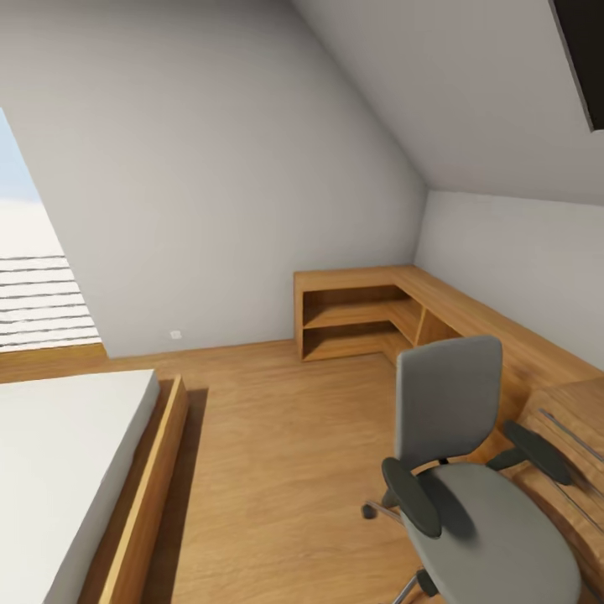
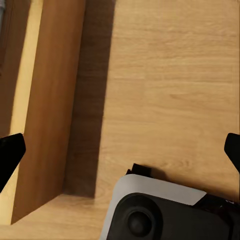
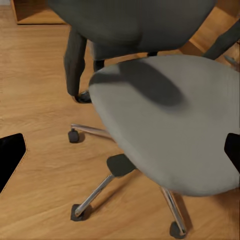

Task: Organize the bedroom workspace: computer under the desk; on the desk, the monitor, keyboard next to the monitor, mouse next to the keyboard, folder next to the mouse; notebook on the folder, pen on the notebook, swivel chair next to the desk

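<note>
The swivel chair (image 1: 478, 470) sits at my two o'clock, seat bare, no folder on it, beside low wooden shelves (image 1: 369, 315). My right gripper (image 3: 125, 150) and left gripper (image 2: 122, 150) both hang spread wide, holding nothing. I judge I'm positioning the chair; next, grasp its back.

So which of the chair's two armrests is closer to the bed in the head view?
The armrest toward the bed, on the open-floor side of the swivel chair. The other armrest sits against the wooden cabinets on the far side.
</note>
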